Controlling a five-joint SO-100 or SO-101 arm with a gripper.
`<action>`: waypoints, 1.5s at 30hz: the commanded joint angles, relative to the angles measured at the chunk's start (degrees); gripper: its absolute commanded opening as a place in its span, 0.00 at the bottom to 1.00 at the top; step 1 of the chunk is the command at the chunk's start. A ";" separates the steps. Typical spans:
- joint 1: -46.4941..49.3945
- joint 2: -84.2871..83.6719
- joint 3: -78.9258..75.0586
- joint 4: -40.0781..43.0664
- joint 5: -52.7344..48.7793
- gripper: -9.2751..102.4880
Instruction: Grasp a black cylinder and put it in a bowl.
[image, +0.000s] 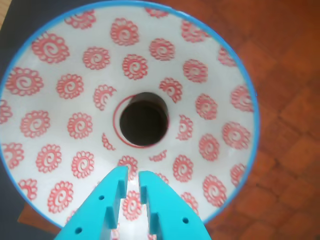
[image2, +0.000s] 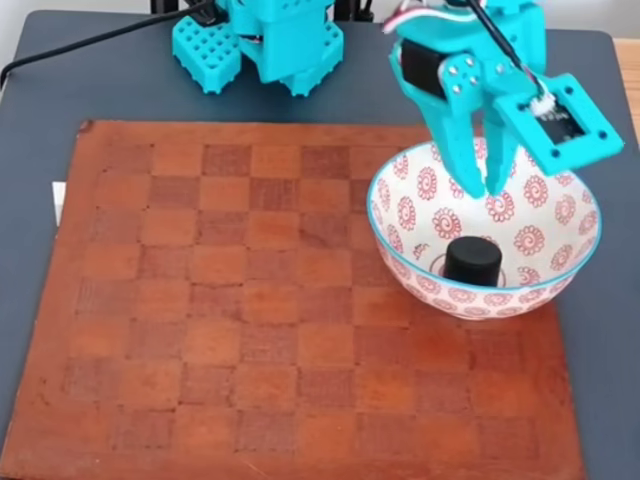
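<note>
- Cylinder (image2: 472, 260) stands upright at the centre of the bowl (image2: 400, 262), inside the red ring, in both views.
- Bowl sits at the right edge of the board (image2: 200, 330), toward the far corner.
- Gripper (image2: 478, 190) hangs above the bowl, fingers narrowly apart, holding nothing, clear of the cylinder.
- Wrist view: fingertips (image: 120, 176) over the near inner wall.

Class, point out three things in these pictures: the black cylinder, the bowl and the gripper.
black cylinder (image2: 472, 257), fixed view, on its flat top.
bowl (image2: 402, 210), fixed view, on its patterned inner wall.
gripper (image: 132, 175), wrist view, midway between the tips of its fingers.
</note>
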 joint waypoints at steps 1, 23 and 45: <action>1.76 6.50 1.49 0.18 0.26 0.08; 19.42 40.61 30.59 0.18 0.09 0.08; 26.02 73.65 56.25 -0.79 -0.70 0.08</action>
